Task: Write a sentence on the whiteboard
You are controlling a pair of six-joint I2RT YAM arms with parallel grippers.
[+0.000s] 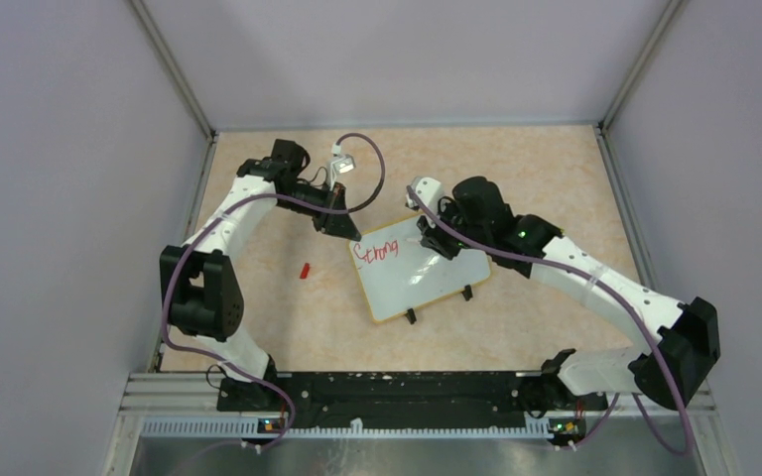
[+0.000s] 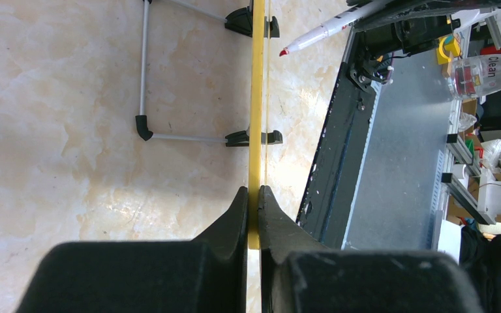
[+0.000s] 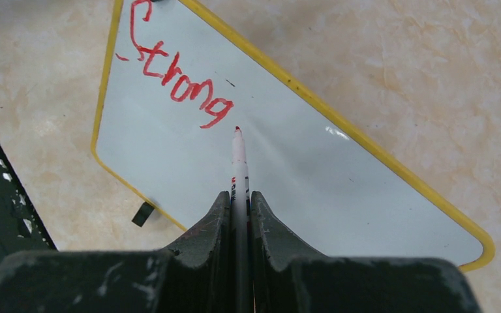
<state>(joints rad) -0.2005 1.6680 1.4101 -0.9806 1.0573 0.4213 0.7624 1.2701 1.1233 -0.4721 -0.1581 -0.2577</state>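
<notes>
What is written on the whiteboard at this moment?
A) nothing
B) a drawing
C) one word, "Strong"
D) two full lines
C: the whiteboard bears a single red word, "Strong", and the marker tip sits just past its last letter.

Bright even light; small glare on whiteboard (image 3: 300, 163), sheen on table (image 2: 124, 202).

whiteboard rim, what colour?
Yellow, slightly orange. The whiteboard rim shows best in the right wrist view.
</notes>
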